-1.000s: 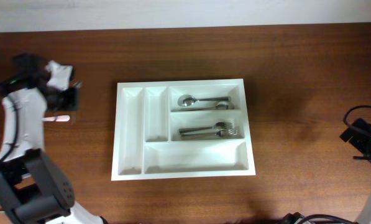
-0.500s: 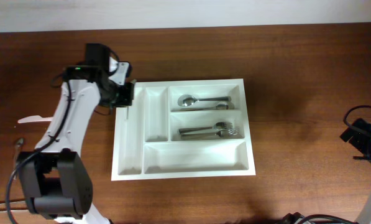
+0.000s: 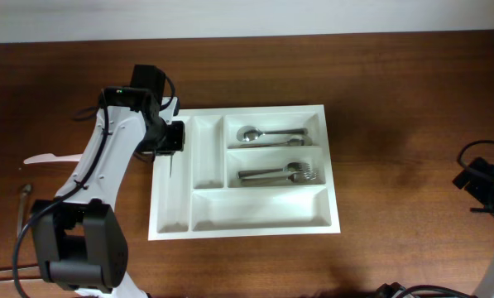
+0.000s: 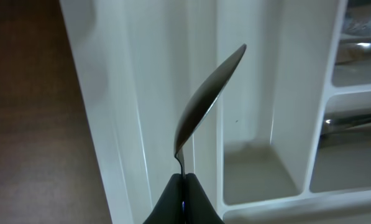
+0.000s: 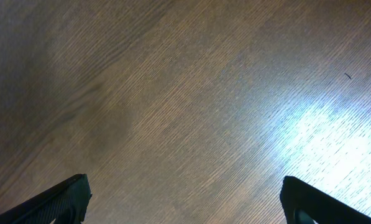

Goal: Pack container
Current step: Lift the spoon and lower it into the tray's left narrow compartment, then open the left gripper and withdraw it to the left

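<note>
pinching a spoon [image 4: 207, 99] tight in the left gripper [image 4: 184, 190], hovering over the narrow left slots of the tray [image 3: 247, 231]. tray lying mid-table [image 3: 395, 83]. right gripper [image 5: 185, 202] spread wide and empty, off at the right edge.

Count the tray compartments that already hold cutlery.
2: the upper right compartment and the middle right compartment. The left gripper holds a utensil over the leftmost slot.
</note>
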{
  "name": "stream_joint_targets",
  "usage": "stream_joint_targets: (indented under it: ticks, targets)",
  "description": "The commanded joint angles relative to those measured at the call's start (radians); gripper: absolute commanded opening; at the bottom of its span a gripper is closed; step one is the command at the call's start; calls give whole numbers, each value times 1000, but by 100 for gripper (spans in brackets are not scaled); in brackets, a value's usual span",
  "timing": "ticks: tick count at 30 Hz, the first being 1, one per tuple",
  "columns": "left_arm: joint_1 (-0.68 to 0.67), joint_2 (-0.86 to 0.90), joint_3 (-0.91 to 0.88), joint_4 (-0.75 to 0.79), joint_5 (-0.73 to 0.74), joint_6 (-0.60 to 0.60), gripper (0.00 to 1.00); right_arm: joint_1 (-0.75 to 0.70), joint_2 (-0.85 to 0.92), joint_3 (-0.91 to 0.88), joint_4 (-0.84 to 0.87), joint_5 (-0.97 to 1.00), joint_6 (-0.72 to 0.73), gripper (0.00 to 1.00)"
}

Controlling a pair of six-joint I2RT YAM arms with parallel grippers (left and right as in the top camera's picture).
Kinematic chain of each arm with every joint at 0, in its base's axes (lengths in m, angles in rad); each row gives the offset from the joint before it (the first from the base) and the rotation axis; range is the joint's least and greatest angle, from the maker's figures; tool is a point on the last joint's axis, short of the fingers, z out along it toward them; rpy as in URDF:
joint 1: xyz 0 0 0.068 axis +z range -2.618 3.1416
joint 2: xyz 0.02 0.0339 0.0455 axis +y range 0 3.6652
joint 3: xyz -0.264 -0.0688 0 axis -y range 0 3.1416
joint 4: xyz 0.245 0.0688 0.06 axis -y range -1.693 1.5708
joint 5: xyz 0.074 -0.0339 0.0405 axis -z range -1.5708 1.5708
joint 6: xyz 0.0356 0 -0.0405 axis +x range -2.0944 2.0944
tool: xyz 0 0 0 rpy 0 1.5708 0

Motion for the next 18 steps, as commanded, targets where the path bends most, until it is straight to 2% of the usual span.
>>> stream_joint_targets:
  ticks: [1,2,4,11,13,17,18]
  targets:
    - [2,-6,10,-11,-28,-42,8,-5,3,0,3,-6,10,99]
    - [2,-6,10,-10,-28,-42,12,-5,3,0,3,-6,10,99]
    - [2,-6,10,-11,-28,-42,13,-5,3,0,3,-6,10,99]
    - [2,-6,10,11,-46,-42,37,-5,3,0,3,-6,10,99]
    - [5,-6,11,48,-101,-42,54,-5,3,0,3,-6,10,99]
    - [42,-6,36,68,-226,-18,99,-5,3,0,3,-6,10,99]
    - [56,-6,45,60,-258,4,99,-5,3,0,3,-6,10,99]
